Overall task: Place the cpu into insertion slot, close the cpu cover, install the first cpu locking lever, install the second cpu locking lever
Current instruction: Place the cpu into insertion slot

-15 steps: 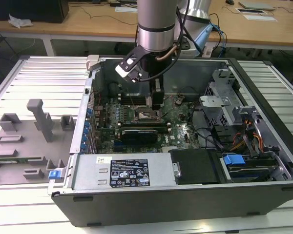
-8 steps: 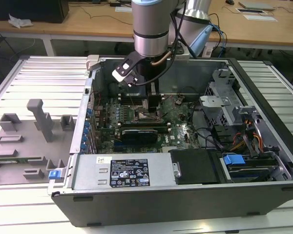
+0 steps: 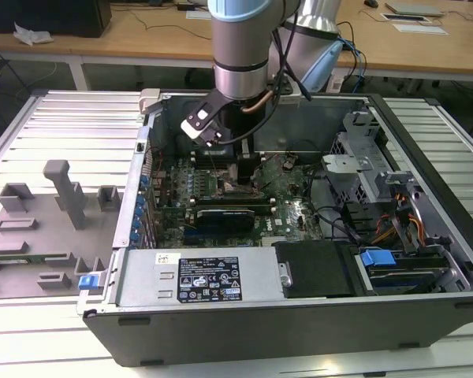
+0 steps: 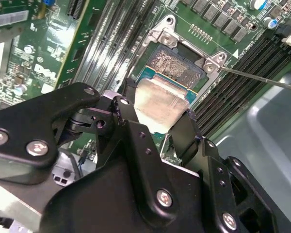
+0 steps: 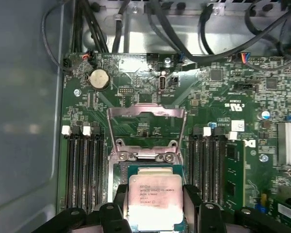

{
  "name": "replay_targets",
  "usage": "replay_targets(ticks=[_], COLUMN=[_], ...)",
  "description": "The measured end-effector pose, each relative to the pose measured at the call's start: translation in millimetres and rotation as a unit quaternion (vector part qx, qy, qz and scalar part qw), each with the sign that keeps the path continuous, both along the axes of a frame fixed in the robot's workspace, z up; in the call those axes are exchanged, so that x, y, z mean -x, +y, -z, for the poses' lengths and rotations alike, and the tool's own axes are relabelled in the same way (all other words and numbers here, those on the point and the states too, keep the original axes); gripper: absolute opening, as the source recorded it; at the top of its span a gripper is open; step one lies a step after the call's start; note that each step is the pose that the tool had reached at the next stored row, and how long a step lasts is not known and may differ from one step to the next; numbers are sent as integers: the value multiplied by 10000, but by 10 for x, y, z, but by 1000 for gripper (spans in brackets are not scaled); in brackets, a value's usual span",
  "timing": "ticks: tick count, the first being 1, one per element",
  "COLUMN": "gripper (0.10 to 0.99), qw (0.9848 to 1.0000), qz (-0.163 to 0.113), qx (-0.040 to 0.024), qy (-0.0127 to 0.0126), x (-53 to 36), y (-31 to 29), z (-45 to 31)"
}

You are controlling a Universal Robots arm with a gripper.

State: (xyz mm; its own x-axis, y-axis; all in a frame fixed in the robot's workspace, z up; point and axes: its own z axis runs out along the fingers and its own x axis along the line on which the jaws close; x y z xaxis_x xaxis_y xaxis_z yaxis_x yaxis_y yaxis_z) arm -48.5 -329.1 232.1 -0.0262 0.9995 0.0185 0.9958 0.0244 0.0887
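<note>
The socket lies with its field of contacts bare and its silvery rim free at two screwed corners. The cover frame stands swung up on the side of the socket away from the claw, so the way down to the socket is unblocked (green board shows through the frame's cut-out middle). One bank of long black memory slots runs close along one side of the socket and a second bank along the other, so the room sideways is narrow. A thin wire lever juts from one socket corner out over the slots.

The claw is clenched on the chip, one black finger pressed to each of two opposite edges. The chip hangs partly over the socket's near edge; whether it touches the socket cannot be told. In the exterior view the claw reaches down inside the open computer case.

Counted: one chip; one socket; one cover frame; two fingers; two slot banks; one lever; one coin battery, beyond the raised frame from the socket.
</note>
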Motion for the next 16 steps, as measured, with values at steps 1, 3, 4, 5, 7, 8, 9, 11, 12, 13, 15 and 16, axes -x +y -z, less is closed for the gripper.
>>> replay_targets(ticks=[1, 3, 4, 5, 7, 8, 9, 11, 12, 13, 15, 16], gripper=[541, 541, 541, 541, 541, 541, 541, 541, 541, 541, 541, 541], qw=[10000, 10000, 10000, 10000, 10000, 10000, 10000, 10000, 9999, 9999, 9999, 9999], qz=[-6, -26, -31, -38, -44, -45, -47, -48, -48, -48, -48, -48], qx=[0, 1, 2, 3, 10, 16, 24, 67, 102, 119, 131, 144], qy=[0, 0, 1, 1, 1, 1, 1, 4, 10, 12, 12, 12], x=[1, 7, 8, 11, 18, 21, 23, 32, 38, 40, 45, 49], y=[5, 24, 31, 39, 55, 61, 66, 82, 88, 92, 97, 103], z=[9, 42, 52, 63, 83, 89, 95, 122, 137, 149, 189, 218])
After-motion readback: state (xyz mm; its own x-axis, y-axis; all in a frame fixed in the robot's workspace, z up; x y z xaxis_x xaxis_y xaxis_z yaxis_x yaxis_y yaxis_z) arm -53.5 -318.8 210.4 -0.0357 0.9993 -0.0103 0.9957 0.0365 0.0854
